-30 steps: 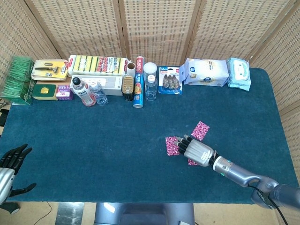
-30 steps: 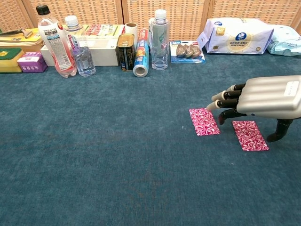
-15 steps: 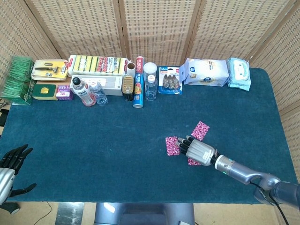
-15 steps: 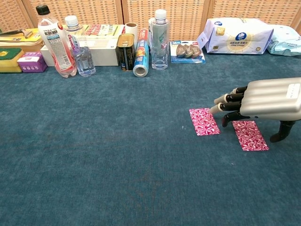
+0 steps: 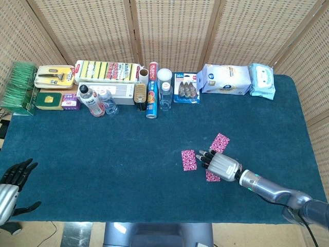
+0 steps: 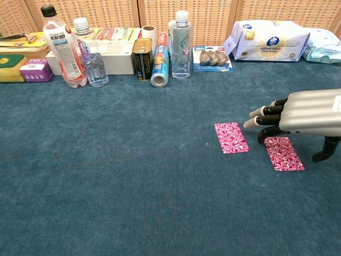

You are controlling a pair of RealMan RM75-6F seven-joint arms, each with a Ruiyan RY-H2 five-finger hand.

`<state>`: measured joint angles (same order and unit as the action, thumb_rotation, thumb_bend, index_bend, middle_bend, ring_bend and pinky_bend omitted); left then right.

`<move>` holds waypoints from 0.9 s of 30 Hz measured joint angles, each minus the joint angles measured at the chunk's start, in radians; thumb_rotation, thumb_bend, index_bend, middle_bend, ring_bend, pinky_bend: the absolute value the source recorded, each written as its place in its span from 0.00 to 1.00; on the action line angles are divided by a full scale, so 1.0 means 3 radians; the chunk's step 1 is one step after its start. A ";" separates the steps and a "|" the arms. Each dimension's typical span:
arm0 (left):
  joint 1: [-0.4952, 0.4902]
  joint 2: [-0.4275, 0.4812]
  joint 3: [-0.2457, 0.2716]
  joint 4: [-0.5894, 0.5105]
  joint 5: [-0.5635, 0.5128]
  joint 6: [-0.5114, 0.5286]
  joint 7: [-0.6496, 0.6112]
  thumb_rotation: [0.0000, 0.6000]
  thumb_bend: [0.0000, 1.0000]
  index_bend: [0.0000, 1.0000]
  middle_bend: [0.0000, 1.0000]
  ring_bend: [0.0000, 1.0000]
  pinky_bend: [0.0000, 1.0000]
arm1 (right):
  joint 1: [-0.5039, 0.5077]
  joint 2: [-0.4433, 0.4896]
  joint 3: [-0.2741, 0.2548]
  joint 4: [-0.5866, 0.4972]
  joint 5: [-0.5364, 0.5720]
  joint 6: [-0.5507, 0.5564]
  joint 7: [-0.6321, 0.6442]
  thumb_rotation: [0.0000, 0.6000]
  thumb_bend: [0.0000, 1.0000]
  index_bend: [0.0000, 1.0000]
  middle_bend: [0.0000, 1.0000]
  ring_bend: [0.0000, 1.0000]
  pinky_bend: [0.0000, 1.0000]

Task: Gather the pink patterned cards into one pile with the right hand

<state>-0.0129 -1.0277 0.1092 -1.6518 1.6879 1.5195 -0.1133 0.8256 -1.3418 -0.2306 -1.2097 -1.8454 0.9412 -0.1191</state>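
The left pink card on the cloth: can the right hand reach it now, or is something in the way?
Probably yes. The right hand rests open just beside the left pink card, only bare blue cloth between them; the bottles stand far behind.

I see both views bright, evenly lit and sharp, with only soft shadows and no glare

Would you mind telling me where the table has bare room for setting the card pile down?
The blue cloth lies bare left of the left card, from the bottles to the near edge. It is crowded along the back row and around the right hand, which rests among three cards.
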 measured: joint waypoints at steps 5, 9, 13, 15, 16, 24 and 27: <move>0.0002 0.0001 0.0002 -0.0003 0.0003 0.0005 -0.0001 1.00 0.03 0.00 0.00 0.00 0.05 | -0.0008 -0.0024 0.0001 0.0047 -0.0011 0.0003 0.0044 1.00 0.07 0.23 0.06 0.06 0.21; 0.0001 0.0002 -0.0001 -0.0001 -0.0004 0.0005 -0.0006 1.00 0.03 0.00 0.00 0.00 0.05 | -0.0020 -0.0049 -0.0007 0.0091 -0.0039 0.0031 0.0081 1.00 0.06 0.23 0.06 0.06 0.21; 0.0001 0.0003 0.0000 0.0002 0.0001 0.0005 -0.0012 1.00 0.03 0.00 0.00 0.00 0.05 | -0.0029 -0.0076 -0.0006 0.0131 -0.0061 0.0054 0.0086 1.00 0.06 0.23 0.06 0.06 0.21; 0.0002 0.0003 0.0001 0.0004 0.0002 0.0010 -0.0018 1.00 0.03 0.00 0.00 0.00 0.05 | -0.0027 -0.0084 -0.0007 0.0142 -0.0072 0.0049 0.0088 1.00 0.06 0.23 0.06 0.07 0.21; 0.0003 0.0004 0.0001 0.0005 0.0001 0.0012 -0.0021 1.00 0.03 0.00 0.00 0.00 0.05 | -0.0027 -0.0087 -0.0008 0.0145 -0.0076 0.0048 0.0089 1.00 0.06 0.24 0.06 0.07 0.21; 0.0005 0.0007 0.0004 0.0013 0.0010 0.0021 -0.0041 1.00 0.03 0.00 0.00 0.00 0.05 | -0.0053 -0.0123 -0.0019 0.0180 -0.0086 0.0050 0.0117 1.00 0.09 0.30 0.06 0.07 0.22; 0.0006 0.0007 0.0003 0.0013 0.0007 0.0024 -0.0044 1.00 0.03 0.00 0.00 0.00 0.05 | -0.0063 -0.0139 -0.0020 0.0200 -0.0083 0.0046 0.0130 1.00 0.11 0.34 0.06 0.07 0.23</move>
<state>-0.0111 -1.0256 0.1100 -1.6480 1.6899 1.5266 -0.1265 0.8065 -1.3836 -0.2365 -1.1496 -1.8702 0.9552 -0.0801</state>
